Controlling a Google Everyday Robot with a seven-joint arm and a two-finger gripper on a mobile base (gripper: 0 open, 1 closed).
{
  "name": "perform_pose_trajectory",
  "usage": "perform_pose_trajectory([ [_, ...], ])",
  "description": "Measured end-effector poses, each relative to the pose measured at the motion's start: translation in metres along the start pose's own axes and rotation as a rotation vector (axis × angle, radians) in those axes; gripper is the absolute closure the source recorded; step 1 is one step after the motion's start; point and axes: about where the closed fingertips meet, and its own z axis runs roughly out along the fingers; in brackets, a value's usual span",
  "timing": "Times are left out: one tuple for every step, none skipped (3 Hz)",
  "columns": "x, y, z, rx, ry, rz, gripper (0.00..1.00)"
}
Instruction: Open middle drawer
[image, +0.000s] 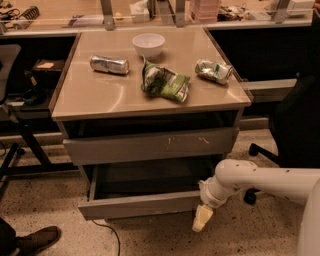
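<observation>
The middle drawer (140, 204) is the wide, shallow grey drawer under the cabinet's upper drawer. It stands pulled out toward me, and its grey inside (150, 181) shows. My gripper (202, 220) hangs at the end of the white arm, at the right end of the drawer's front and just below its lower edge. It points down toward the floor. I cannot tell whether it touches the front.
The taller grey drawer front with pale scratches (150, 145) is shut above. On the tan cabinet top (100, 95) lie a white bowl (148, 44), a can (109, 64), a green chip bag (165, 82) and a crushed can (214, 70). A black chair (295, 125) is at the right and a shoe (35, 240) at the lower left.
</observation>
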Motion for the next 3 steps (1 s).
perform_pose_trajectory([
  [-0.006, -0.005, 0.014, -0.017, 0.003, -0.018, 0.00],
  [0.001, 0.001, 0.027, -0.047, 0.032, -0.010, 0.00],
  [0.010, 0.018, 0.023, -0.061, 0.067, 0.005, 0.00],
])
